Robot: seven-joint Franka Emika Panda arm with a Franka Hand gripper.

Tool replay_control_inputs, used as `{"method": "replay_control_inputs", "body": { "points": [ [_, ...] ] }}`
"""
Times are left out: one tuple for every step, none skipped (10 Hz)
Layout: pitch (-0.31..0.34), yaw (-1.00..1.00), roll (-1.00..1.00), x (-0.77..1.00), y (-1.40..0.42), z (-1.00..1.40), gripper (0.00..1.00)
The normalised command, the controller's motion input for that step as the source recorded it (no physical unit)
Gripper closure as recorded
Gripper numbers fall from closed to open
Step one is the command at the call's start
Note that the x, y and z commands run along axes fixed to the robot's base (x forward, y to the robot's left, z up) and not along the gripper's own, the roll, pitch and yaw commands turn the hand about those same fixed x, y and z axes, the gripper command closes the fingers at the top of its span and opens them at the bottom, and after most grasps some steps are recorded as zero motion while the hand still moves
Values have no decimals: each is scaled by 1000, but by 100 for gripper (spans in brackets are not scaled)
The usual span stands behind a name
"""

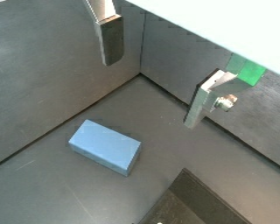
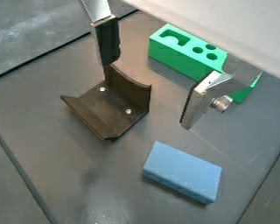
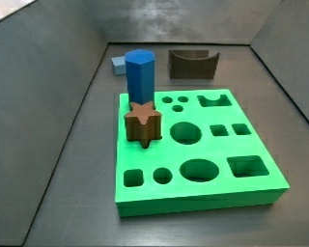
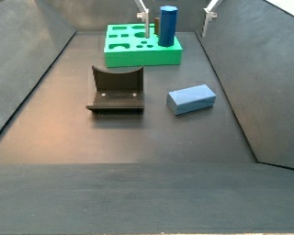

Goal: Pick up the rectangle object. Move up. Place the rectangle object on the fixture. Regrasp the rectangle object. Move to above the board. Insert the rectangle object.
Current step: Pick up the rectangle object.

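The rectangle object (image 1: 105, 146) (image 2: 184, 171) is a pale blue block lying flat on the dark floor, seen in both wrist views. In the side views it (image 4: 191, 97) (image 3: 120, 64) lies beside the fixture (image 4: 115, 90) (image 3: 193, 64) (image 2: 108, 109), a dark holder with a curved notch. The green board (image 3: 203, 145) (image 4: 125, 41) (image 2: 184, 54) lies past them. My gripper (image 1: 157, 74) (image 2: 154, 77) hangs open well above the floor, with nothing between its fingers (image 1: 111, 39). The block is off to one side of the gripper and apart from it.
A tall blue hexagonal prism (image 3: 140, 77) (image 4: 169, 26) and a brown star peg (image 3: 144, 123) stand in the board. Grey walls (image 4: 242, 64) enclose the floor on all sides.
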Motion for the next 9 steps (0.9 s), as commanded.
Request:
{"method": "replay_control_inputs", "body": {
  "points": [
    [-184, -397, 0, -449, 0, -46, 0],
    [-164, -494, 0, -571, 0, -91, 0],
    [-151, -529, 0, -560, 0, -91, 0],
    [-169, -554, 0, -511, 0, -143, 0],
    [-194, -686, -10, -334, 0, -263, 0],
    [-234, -674, -19, -249, -34, -311, 0],
    [-261, -683, -44, -143, -120, -340, 0],
    [-296, -774, -91, 0, -126, -403, 0],
    [-274, -754, -77, -20, -129, -329, 0]
  ]
}}
